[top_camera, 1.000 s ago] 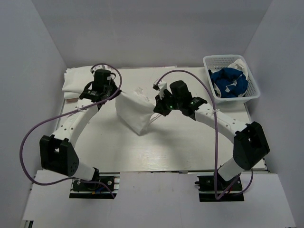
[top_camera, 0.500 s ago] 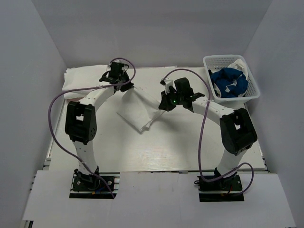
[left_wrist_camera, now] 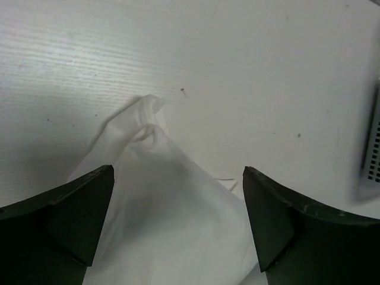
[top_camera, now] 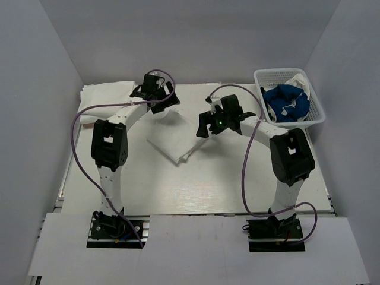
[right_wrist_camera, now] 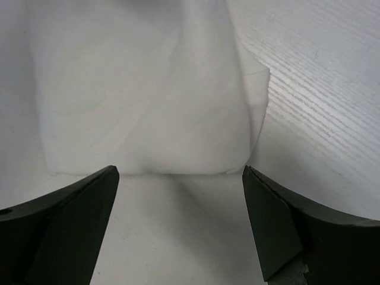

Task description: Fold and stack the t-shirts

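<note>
A folded white t-shirt (top_camera: 173,141) lies flat on the table between my two grippers. My left gripper (top_camera: 159,102) hovers over its far left corner, open; in the left wrist view the cloth (left_wrist_camera: 163,202) lies loose below the spread fingers (left_wrist_camera: 71,219). My right gripper (top_camera: 205,126) is open just off the shirt's right edge, and the right wrist view shows the folded edge (right_wrist_camera: 142,113) ahead of its empty gripper (right_wrist_camera: 178,222). A royal blue t-shirt (top_camera: 286,102) sits in the basket. A pile of white t-shirts (top_camera: 101,95) lies at the back left.
The white lattice basket (top_camera: 314,113) stands at the back right corner with white cloth beside the blue shirt. Purple cables loop off both arms. The white table (top_camera: 225,178) ends at the enclosure's grey walls on the left, right and rear.
Both grippers went from shut on the white t-shirt to open, releasing it. The shirt dropped from hanging between them to lying flat, and both grippers came down closer to the table.
</note>
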Robot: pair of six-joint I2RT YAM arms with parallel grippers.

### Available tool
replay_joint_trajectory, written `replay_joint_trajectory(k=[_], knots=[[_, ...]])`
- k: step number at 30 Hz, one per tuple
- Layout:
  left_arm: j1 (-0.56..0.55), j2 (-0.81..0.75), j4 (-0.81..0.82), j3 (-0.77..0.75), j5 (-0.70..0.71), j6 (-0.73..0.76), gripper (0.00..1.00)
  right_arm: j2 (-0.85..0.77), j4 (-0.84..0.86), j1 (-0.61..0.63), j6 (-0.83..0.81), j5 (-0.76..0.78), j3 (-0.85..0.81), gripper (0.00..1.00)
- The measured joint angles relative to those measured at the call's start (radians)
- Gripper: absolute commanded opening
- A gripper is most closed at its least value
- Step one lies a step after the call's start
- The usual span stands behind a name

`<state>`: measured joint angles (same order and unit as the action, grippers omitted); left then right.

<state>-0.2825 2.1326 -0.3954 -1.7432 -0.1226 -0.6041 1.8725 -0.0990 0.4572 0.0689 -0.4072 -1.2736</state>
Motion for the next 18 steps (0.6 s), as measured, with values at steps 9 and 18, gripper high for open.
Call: replay_joint_trajectory(k=[9, 18], knots=[[-0.003, -0.151, 0.019, 0.132, -0.104, 0.085, 0.99, -0.058, 0.019, -0.003, 0.037, -0.039, -0.03, 0.91], [-0.016, -0.23, 0.081, 0.407, -0.178, 0.094, 0.99, 0.043, 0.253, -0.002, 0.173, -0.22, 0.006, 0.91]])
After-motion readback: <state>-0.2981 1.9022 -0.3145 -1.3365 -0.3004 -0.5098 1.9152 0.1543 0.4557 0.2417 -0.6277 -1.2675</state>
